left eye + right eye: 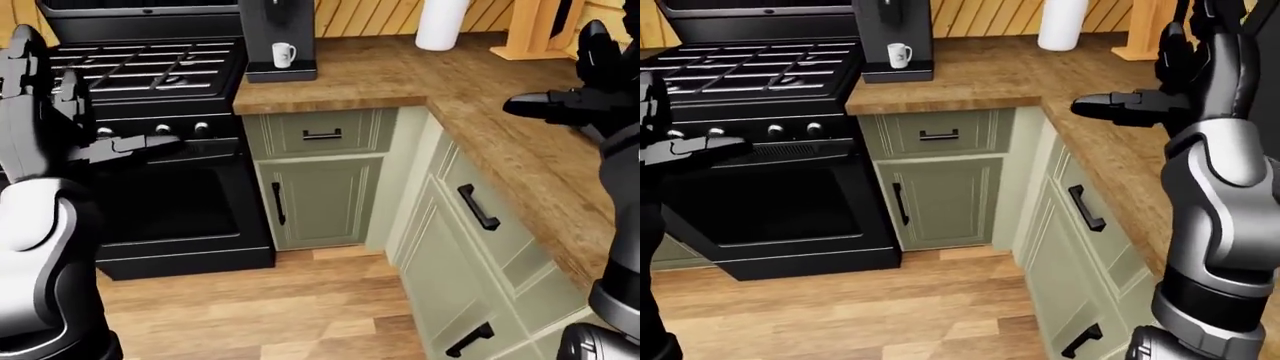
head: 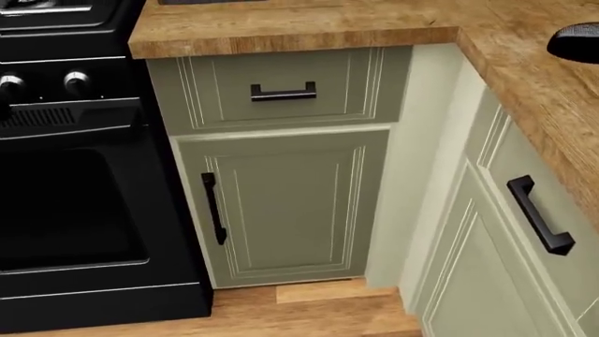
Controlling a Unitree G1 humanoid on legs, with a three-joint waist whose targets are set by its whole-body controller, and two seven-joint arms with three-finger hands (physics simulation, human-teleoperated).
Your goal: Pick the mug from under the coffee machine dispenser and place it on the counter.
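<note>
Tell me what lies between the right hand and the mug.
In the right-eye view, only bare wooden counter separates the right hand from the mug, which sits on the coffee machine base. The white roll stands off that line, higher up.
</note>
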